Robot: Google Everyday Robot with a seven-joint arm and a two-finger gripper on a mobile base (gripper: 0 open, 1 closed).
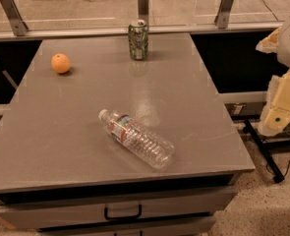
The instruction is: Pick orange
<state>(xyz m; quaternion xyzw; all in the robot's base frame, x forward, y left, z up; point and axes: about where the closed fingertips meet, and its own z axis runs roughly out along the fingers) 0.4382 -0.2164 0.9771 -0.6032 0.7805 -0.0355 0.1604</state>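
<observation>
Grey table (184, 82), orange (61, 63), upright can (138, 40), lying bottle (137, 138), pincer far right (281, 107)

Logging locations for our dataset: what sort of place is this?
Likely an office or lab: grey drawer cabinet, glass railing behind it, speckled floor. The tool is right of the cabinet, far from the orange.
</observation>
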